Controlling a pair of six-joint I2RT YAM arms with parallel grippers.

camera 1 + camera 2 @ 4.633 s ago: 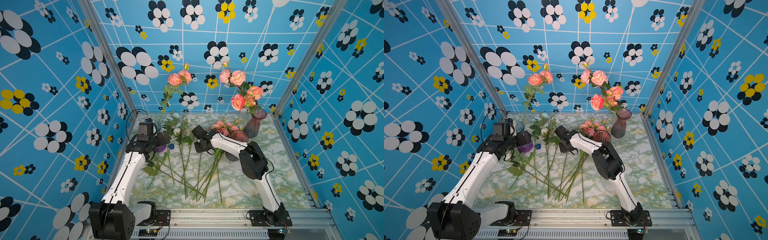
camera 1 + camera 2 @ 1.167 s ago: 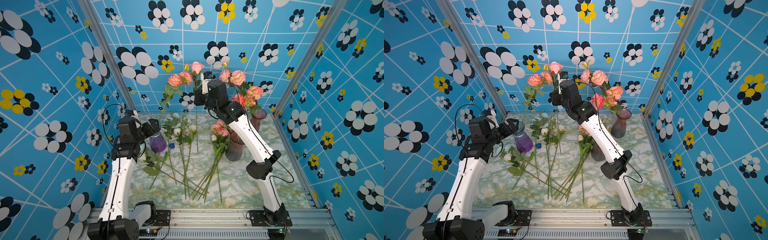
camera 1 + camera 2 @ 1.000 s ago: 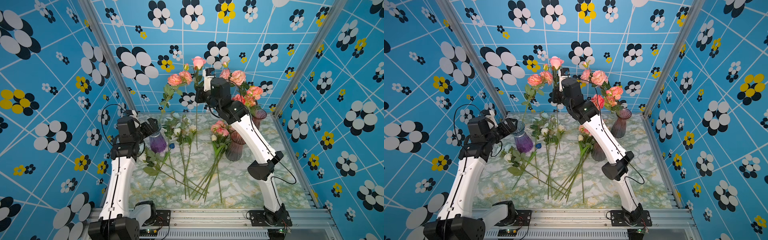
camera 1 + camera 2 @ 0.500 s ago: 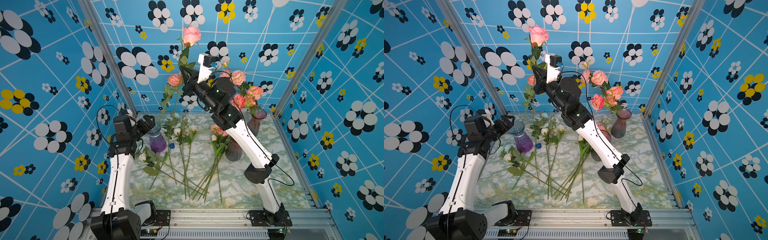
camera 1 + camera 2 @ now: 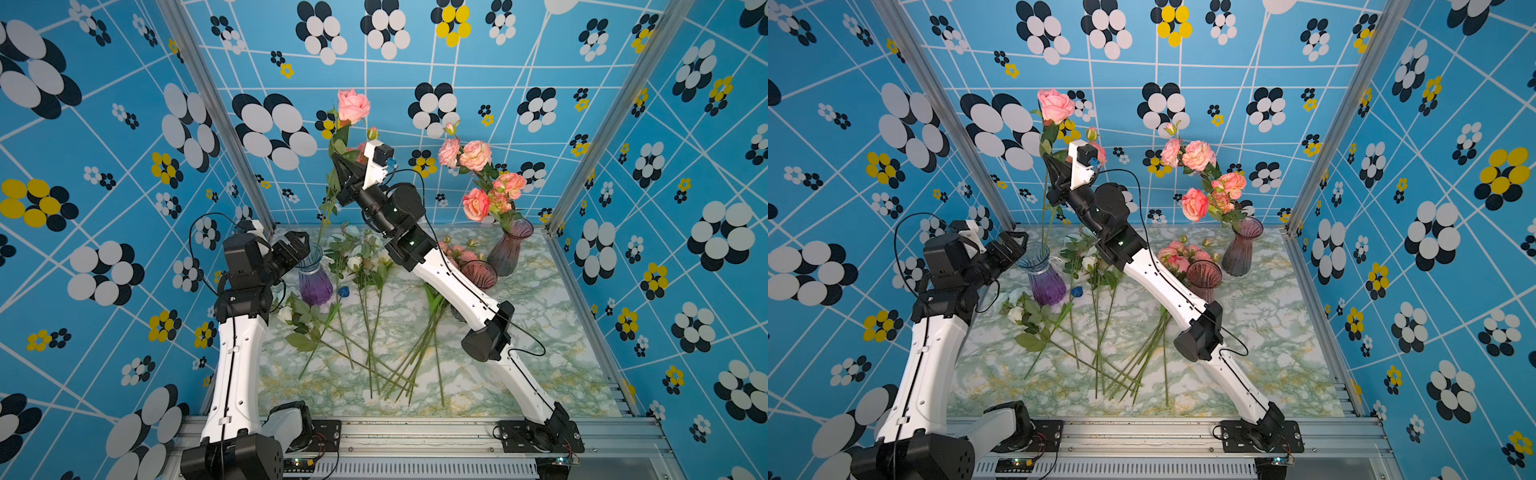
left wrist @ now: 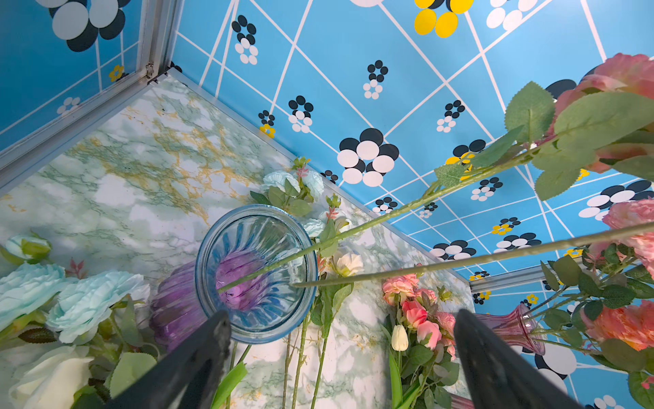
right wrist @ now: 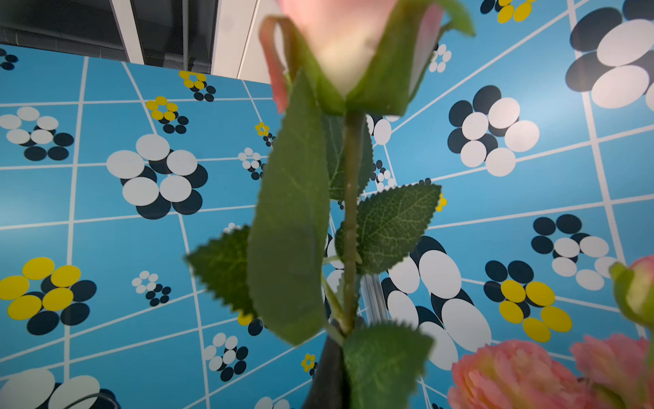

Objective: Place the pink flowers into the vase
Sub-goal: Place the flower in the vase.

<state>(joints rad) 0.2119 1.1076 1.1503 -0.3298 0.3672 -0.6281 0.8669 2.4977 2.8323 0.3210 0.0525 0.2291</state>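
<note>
The right gripper (image 5: pixel 338 163) is pinching a pink rose (image 5: pixel 353 106) high.
So its long stem is reaching the ten-o'clock vase (image 5: pixel 314 276) (left gripper (image 5: pixel 300 248) is gaping, empty).

Pink rose (image 5: pixel 353 106) upright, stem tip at rim of blue-purple vase (image 5: pixel 314 282)
</note>
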